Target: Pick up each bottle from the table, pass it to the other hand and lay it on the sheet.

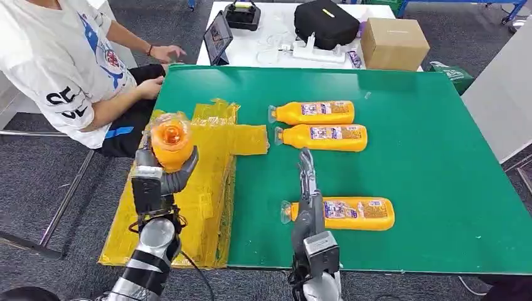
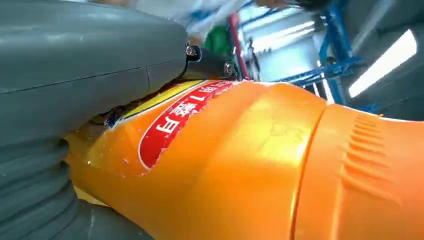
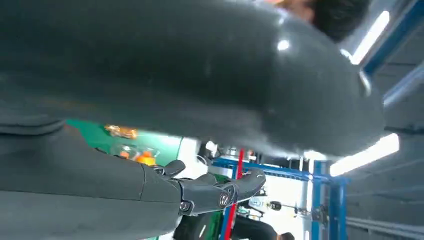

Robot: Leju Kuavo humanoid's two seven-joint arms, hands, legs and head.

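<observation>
My left hand [image 1: 157, 170] grips an orange bottle [image 1: 171, 143], cap end toward the camera, above the yellow sheet [image 1: 210, 188] at the table's left edge. In the left wrist view the same bottle [image 2: 260, 165] presses against the grey palm, its red label showing. My right hand [image 1: 307, 182] is raised near the table's front, fingers extended and apart, holding nothing; its fingers [image 3: 220, 192] show in the right wrist view. Three more orange bottles lie on the green table [image 1: 439, 157]: one [image 1: 344, 213] just right of my right hand, two [image 1: 313, 113] [image 1: 323, 137] side by side further back.
A person [image 1: 69, 63] in a white shirt sits at the table's far left, one hand near the corner. Behind the green table a white table carries a tablet [image 1: 218, 36], a black bag [image 1: 326, 22] and a cardboard box [image 1: 394, 42].
</observation>
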